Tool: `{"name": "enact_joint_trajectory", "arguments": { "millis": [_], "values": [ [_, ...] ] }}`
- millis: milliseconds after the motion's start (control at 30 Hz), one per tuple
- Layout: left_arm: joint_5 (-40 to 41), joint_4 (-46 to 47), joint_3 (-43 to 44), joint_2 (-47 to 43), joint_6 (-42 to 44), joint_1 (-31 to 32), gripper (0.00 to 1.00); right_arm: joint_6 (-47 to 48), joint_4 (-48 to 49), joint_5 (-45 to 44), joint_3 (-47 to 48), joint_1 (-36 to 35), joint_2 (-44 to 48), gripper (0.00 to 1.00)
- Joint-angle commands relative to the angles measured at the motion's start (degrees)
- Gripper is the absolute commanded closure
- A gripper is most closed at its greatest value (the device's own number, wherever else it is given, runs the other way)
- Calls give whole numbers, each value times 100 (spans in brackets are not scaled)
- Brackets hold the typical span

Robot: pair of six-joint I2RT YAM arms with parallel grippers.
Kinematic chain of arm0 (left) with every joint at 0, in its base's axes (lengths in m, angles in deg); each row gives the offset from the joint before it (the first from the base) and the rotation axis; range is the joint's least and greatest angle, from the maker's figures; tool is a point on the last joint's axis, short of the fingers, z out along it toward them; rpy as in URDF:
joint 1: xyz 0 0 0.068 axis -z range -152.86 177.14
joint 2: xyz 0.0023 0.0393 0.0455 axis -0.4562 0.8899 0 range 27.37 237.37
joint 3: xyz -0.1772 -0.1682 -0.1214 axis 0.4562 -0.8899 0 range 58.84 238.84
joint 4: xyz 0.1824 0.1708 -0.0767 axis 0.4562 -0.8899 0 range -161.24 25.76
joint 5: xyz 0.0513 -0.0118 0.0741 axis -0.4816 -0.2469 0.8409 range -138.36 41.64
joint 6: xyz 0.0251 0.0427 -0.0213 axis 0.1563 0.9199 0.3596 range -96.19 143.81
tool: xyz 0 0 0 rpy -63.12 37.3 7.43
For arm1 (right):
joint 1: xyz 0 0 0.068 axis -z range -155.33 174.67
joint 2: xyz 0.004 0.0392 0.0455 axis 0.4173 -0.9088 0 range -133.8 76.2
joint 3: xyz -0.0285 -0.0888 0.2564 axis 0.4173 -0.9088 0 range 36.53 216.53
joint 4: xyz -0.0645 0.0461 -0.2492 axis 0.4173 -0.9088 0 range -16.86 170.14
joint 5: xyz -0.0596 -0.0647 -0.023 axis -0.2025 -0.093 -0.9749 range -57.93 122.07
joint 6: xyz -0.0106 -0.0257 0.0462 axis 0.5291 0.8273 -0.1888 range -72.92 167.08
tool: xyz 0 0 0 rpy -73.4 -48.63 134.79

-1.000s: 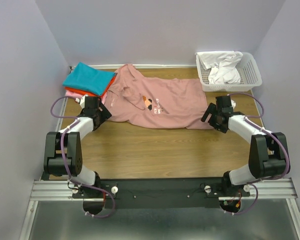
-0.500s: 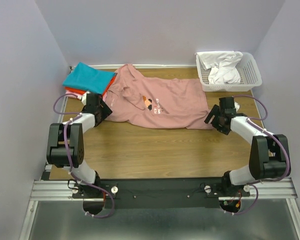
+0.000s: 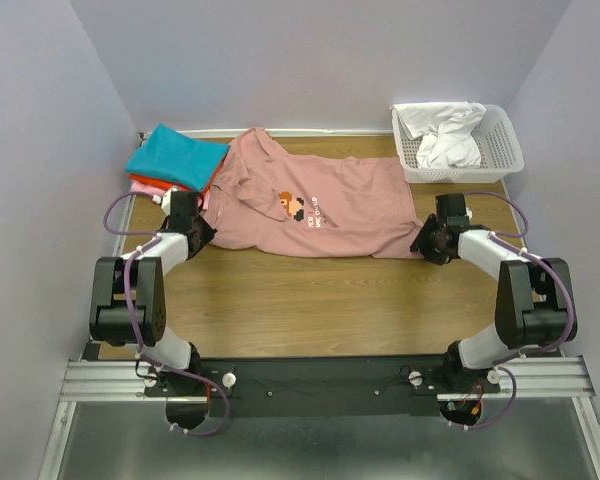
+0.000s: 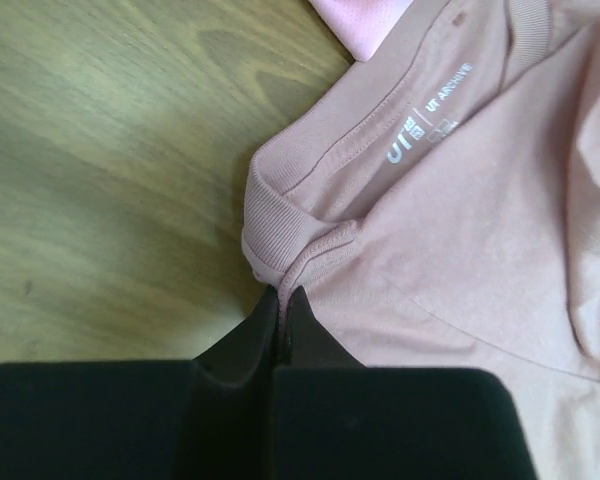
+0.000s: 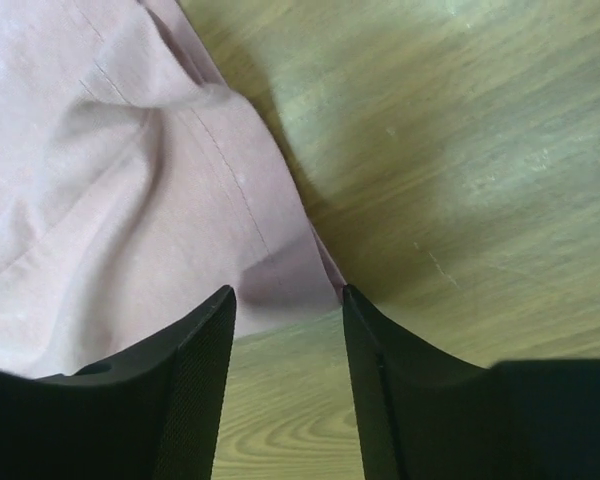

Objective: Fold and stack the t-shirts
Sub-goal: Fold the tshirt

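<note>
Both arms are extended forward and held low. The left end effector (image 4: 282, 298) is pinched closed on the collar of the dusty-pink t-shirt (image 4: 480, 240); the right end effector (image 5: 286, 300) is held with fingers parted.

A large dusty-pink cotton t-shirt (image 3: 330, 205) lies spread across the far half of the wooden surface (image 3: 310, 300). Just left of it, in the far left corner, sits a stack of folded teal, orange-red and pink tees (image 3: 175, 160). In the far right corner stands a white plastic mesh basket (image 3: 510, 150) with crumpled white cloth (image 3: 445, 140) in it. The left end effector (image 3: 204, 228) is at the shirt's left edge, and the right end effector (image 3: 426, 241) is at its near right corner.
</note>
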Motion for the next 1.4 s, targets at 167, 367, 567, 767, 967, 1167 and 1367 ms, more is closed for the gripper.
{"name": "enact_joint_trajectory", "arguments": {
  "millis": [167,367,567,767,967,1167,1367],
  "values": [
    [206,-160,-500,-825,-93,-1,100,-103,139,116,-70,43,-324,66],
    [338,-423,-597,-1369,-164,8,100,-129,104,-528,-52,52,-334,100],
    [356,-942,-202,-2924,-304,8,100,125,-422,-923,132,43,1379,99],
    [170,-1293,939,-4296,-418,8,100,380,-1405,-1239,913,43,2742,100],
    [575,-1874,2300,-4789,-357,8,100,653,-2101,-1846,2240,43,3437,100],
    [496,-1628,2979,-4606,-120,-1,100,952,-2278,-2004,3234,52,3289,100],
    [216,-1234,3593,-3244,134,8,100,1031,-2251,-2240,3963,52,2280,100]
  ]
}}
